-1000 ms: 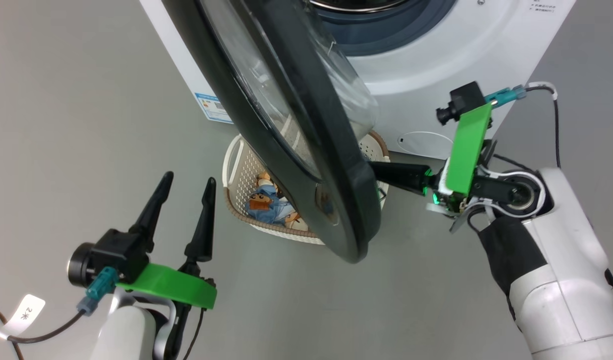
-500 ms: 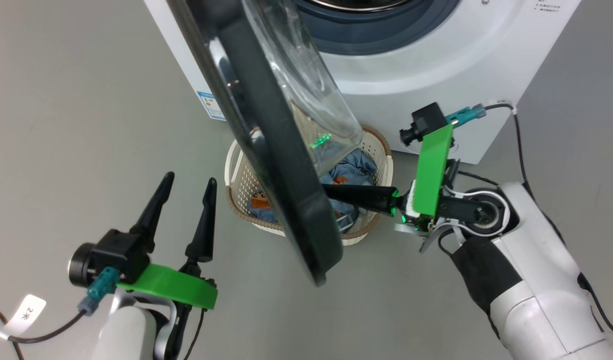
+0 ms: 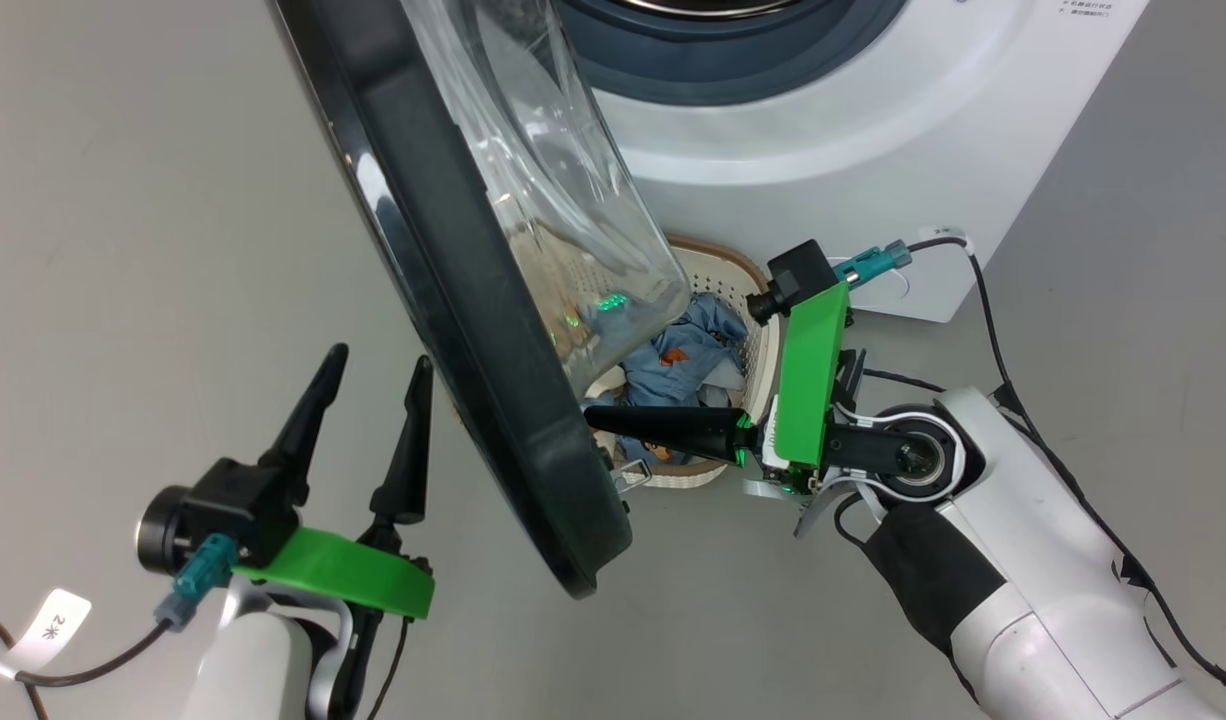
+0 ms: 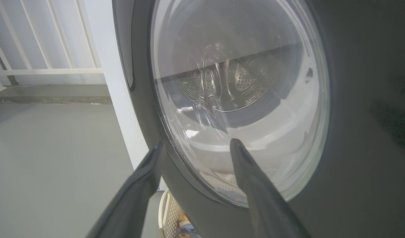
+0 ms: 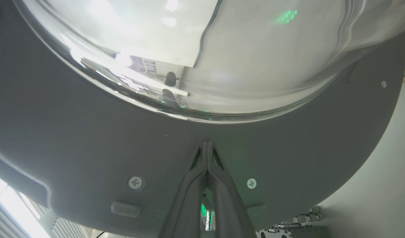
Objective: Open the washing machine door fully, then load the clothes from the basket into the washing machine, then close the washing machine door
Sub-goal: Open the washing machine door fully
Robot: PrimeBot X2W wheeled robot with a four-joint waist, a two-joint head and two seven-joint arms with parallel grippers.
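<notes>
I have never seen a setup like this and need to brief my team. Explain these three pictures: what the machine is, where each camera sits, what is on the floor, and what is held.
This is a wheeled robot with two arms, each ending in two long dark fingers. The wide picture comes from its head, looking down. There the washing machine stands with the washing machine door swung partly open. The basket sits on the floor below, with the clothes inside.

The right gripper is shut, holding nothing, with its fingertips against the door's inner rim, apparently pushing it. The left gripper is open and empty.

The other two pictures come from wrist cameras: the left one faces the door's outer glass, the right one its inner side.
</notes>
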